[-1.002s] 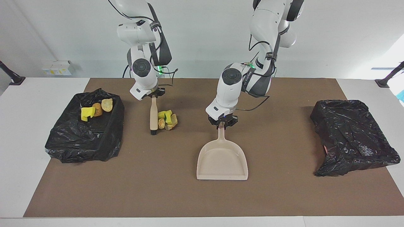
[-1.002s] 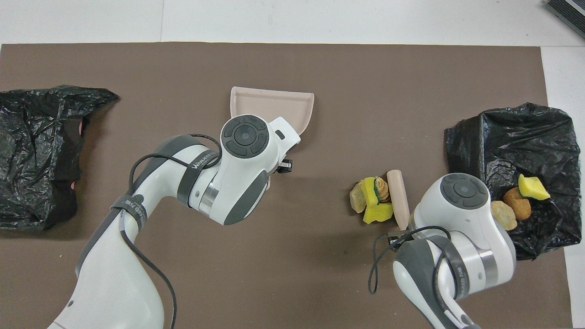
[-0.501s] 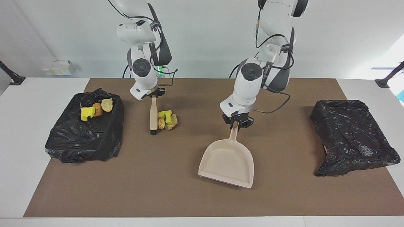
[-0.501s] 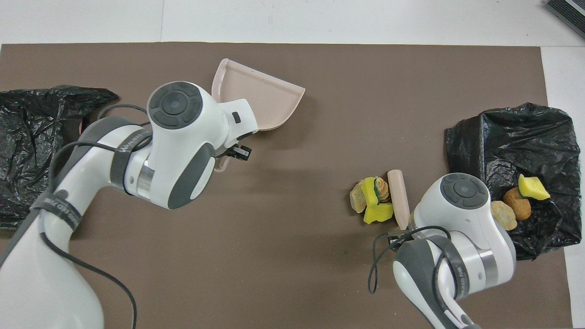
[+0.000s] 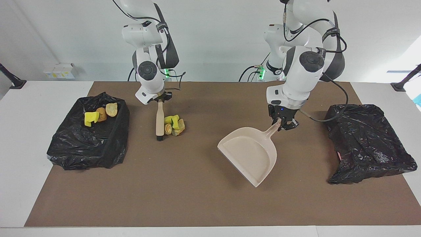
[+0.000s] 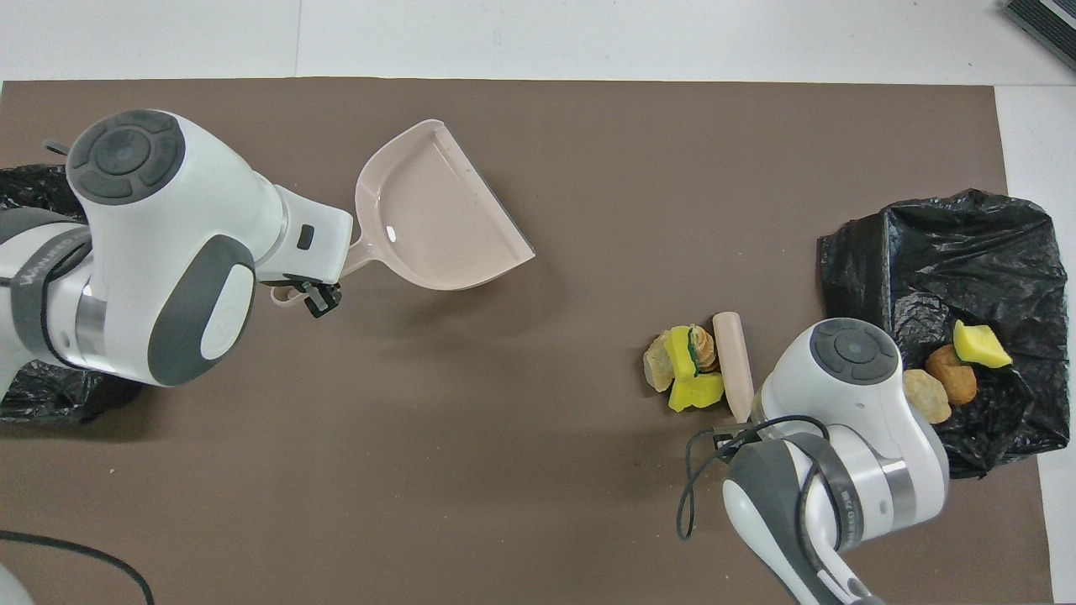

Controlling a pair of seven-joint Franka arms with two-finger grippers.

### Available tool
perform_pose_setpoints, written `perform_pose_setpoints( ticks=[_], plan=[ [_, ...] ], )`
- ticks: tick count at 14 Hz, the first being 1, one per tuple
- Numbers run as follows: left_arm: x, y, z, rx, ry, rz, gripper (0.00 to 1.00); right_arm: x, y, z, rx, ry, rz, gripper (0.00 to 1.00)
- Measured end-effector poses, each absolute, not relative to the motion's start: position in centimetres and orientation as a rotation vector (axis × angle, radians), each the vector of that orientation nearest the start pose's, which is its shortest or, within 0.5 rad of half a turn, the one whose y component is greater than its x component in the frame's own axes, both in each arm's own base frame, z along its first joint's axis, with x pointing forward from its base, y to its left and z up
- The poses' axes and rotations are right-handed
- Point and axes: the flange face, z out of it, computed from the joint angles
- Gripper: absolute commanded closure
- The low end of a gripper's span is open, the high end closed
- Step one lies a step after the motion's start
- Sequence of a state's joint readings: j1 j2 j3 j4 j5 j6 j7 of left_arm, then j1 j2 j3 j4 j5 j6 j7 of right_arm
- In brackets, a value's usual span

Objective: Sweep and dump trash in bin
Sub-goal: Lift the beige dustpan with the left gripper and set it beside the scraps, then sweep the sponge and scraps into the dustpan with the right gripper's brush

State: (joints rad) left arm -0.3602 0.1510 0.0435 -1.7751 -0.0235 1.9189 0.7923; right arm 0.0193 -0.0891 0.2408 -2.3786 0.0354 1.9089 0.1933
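Toward the right arm's end of the brown mat (image 5: 164,197): black-lined bin (image 5: 82,149), with some trash (image 5: 98,115) already in it, namely one yellow chunk and two tan lumps, all at the side nearer to the robots. Next along, right gripper (image 5: 160,98) closed tight on the top of the brush (image 5: 160,120), held out away from the robots with the dark bristles down at the mat. Just beside the brush, on its side toward the left arm's end: trash pile (image 5: 174,125) of yellow foam and tan lumps, bunched together on the mat and touching or nearly touching the wooden handle. Farther along, well apart from the pile: beige dustpan (image 5: 250,154), lifted off the mat and tilted, mouth turned toward the pile's end of the table and away from the robots. Left gripper (image 5: 283,123) clamped narrow on the dustpan's handle, over the mat near the second black-lined bin (image 5: 365,141), at the left arm's end.
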Motion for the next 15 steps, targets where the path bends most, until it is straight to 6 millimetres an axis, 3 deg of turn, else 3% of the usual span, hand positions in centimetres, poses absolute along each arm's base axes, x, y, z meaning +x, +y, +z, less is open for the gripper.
perform_pose_setpoints(
  ticks=[3,5,7,9,13,15],
  plan=[
    [55.1,-15.8,45.7,-2.538,1.905,0.049,1.0,42.4,11.4,33.1,-3.16,-0.063,0.601,1.0],
    [52.8,-15.4,44.4,-2.471,2.004,0.069,1.0,42.5,11.4,33.1,-3.158,-0.061,0.597,1.0],
    [50.2,-17.5,43.5,-2.371,2.096,0.113,1.0,42.5,11.5,33.0,-3.158,-0.065,0.593,1.0],
    [47.8,-20.9,42.5,-2.289,2.155,0.162,1.0,42.6,11.8,32.6,-3.149,-0.066,0.584,1.0],
    [43.7,-27.7,39.6,-2.235,2.023,0.243,1.0,42.3,15.4,31.3,-3.074,-0.025,0.571,1.0],
    [42.7,-29.6,38.5,-2.261,1.963,0.25,1.0,41.7,17.7,30.7,-3.063,-0.024,0.569,1.0]
  ],
)
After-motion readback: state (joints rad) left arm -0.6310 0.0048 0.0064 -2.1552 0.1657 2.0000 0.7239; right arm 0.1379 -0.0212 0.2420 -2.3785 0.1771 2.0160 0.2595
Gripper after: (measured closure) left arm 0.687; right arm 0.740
